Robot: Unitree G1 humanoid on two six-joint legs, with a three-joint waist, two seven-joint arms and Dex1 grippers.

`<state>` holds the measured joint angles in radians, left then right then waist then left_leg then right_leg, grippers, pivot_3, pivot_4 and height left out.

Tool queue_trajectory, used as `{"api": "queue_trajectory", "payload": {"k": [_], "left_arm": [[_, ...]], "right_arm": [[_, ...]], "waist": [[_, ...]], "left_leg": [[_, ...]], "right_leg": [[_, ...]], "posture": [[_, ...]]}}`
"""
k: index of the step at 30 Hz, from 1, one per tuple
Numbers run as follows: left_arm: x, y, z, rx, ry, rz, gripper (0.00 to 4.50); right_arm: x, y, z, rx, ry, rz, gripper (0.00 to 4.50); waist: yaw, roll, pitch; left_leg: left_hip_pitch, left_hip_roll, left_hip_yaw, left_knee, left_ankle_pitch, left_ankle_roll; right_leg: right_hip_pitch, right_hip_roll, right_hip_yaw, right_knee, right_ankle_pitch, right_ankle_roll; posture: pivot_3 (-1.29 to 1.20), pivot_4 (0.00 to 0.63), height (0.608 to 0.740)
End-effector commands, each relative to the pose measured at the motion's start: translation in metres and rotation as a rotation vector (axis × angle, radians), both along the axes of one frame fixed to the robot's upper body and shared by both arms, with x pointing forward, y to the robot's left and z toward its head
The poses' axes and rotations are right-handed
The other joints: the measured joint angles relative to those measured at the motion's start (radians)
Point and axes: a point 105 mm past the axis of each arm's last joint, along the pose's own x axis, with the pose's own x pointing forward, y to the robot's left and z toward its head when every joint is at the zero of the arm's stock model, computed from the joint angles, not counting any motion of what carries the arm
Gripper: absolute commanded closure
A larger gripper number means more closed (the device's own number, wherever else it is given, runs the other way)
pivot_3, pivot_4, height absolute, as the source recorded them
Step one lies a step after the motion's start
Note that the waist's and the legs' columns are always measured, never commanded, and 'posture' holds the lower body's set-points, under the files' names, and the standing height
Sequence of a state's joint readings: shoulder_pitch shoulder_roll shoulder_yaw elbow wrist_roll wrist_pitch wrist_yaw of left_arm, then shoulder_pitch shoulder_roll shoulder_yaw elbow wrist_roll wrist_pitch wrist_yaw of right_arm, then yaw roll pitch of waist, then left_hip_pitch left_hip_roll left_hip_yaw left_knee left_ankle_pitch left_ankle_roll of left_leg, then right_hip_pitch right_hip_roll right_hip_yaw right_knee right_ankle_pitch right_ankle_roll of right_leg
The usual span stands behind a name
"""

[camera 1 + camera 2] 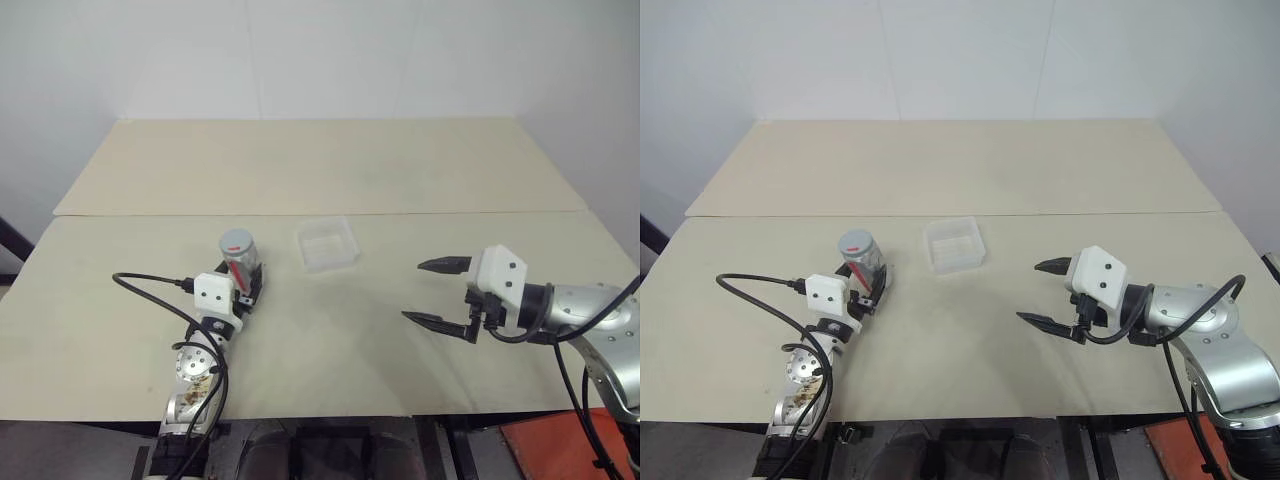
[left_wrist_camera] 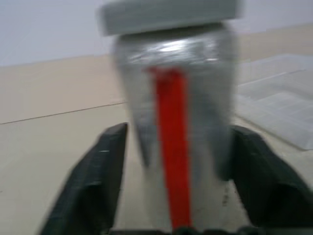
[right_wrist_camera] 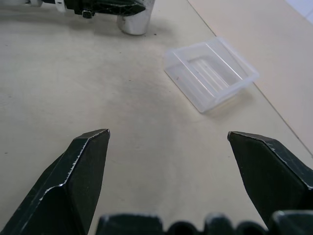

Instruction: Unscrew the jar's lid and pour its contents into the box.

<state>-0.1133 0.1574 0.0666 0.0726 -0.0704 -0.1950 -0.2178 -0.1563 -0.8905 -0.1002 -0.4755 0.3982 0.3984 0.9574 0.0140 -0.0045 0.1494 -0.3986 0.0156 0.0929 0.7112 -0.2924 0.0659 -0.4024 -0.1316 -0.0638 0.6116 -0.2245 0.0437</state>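
The silvery jar (image 1: 238,258), with a red stripe on its side, stands upright on the table left of centre. Its flat grey lid (image 1: 237,241) sits on top. My left gripper (image 1: 243,280) is closing around the jar, one black finger (image 2: 98,181) on each side of the body below the lid (image 2: 171,14). The clear plastic box (image 1: 327,243) lies on the table just right of the jar and holds nothing. My right gripper (image 1: 412,291) hovers open over the table to the right, apart from both, pointing towards the box (image 3: 210,73).
The pale wooden table (image 1: 330,170) has a seam running across it behind the box. A black cable (image 1: 150,285) loops beside my left wrist. White walls stand behind the table's far edge.
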Motion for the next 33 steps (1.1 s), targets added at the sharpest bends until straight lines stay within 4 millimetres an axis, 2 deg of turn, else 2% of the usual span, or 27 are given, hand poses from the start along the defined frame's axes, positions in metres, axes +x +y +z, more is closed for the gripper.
{"api": "queue_trajectory", "payload": {"k": [1,6,10,15,18,21,24,27,33], "left_arm": [[0.002,-0.002,0.007,-0.017,-0.026,-0.018,2.55],[0.005,-0.002,0.007,-0.022,-0.021,-0.028,2.55],[0.004,-0.002,0.015,-0.042,-0.035,-0.046,2.55],[-0.005,-0.014,0.033,-0.082,-0.026,-0.18,2.55],[-0.01,-0.024,0.037,-0.043,0.005,-0.287,2.55],[-0.013,-0.031,0.039,-0.03,0.027,-0.349,2.55],[-0.019,-0.04,0.04,-0.009,0.033,-0.412,2.55],[-0.026,-0.049,0.043,0.002,0.02,-0.478,2.55],[-0.029,-0.061,0.046,-0.008,0.0,-0.52,2.55]], "right_arm": [[-0.001,0.004,0.012,0.014,-0.058,0.013,0.0],[0.001,0.005,0.011,0.013,-0.067,0.011,0.0],[0.004,0.01,0.014,0.049,-0.087,0.007,0.0],[0.016,0.049,0.032,0.267,-0.124,-0.013,0.0],[0.02,0.09,0.039,0.389,-0.122,0.005,0.0],[0.021,0.121,0.043,0.446,-0.099,0.021,0.0],[0.023,0.143,0.046,0.467,-0.066,0.032,0.0],[0.028,0.152,0.048,0.466,-0.045,0.029,0.0],[0.037,0.151,0.045,0.45,-0.021,0.009,0.0]], "waist": [[0.0,0.0,0.0],[0.002,0.0,0.0],[0.002,0.0,0.0],[-0.007,0.0,0.0],[-0.01,0.0,0.0],[-0.012,0.001,0.0],[-0.008,0.001,0.0],[-0.006,0.001,0.0],[-0.011,0.001,0.0]], "left_leg": [[0.0,0.0,0.0,0.0,0.0,0.0],[0.0,0.0,0.0,0.0,0.0,0.0],[0.0,0.0,0.0,0.0,0.0,0.0],[0.0,0.0,0.0,0.0,0.001,-0.001],[-0.001,0.0,0.0,0.0,0.001,-0.002],[-0.001,0.0,0.001,0.0,0.002,-0.003],[-0.002,-0.001,0.0,0.0,0.002,-0.003],[-0.002,-0.001,0.0,0.0,0.002,-0.003],[-0.002,-0.001,0.0,-0.001,0.002,-0.004]], "right_leg": [[0.0,0.0,0.0,0.0,0.0,0.0],[0.0,0.0,0.0,0.0,0.0,0.0],[0.0,0.0,0.0,0.0,0.0,0.0],[-0.001,0.0,0.0,0.001,0.0,0.0],[-0.002,0.0,0.0,0.001,0.0,0.0],[-0.002,0.001,0.0,0.003,0.0,0.0],[-0.002,0.001,-0.002,0.004,0.0,0.0],[-0.002,0.001,-0.003,0.005,0.0,0.0],[-0.002,0.002,-0.003,0.005,0.0,0.0]], "posture": [[0.0,0.15,0.74],[0.0,0.15,0.74],[0.0,0.15,0.74],[0.0,0.15,0.74],[0.0,0.15,0.74],[0.0,0.15,0.74],[0.0,0.15,0.74],[0.0,0.15,0.74],[0.0,0.15,0.74]]}}
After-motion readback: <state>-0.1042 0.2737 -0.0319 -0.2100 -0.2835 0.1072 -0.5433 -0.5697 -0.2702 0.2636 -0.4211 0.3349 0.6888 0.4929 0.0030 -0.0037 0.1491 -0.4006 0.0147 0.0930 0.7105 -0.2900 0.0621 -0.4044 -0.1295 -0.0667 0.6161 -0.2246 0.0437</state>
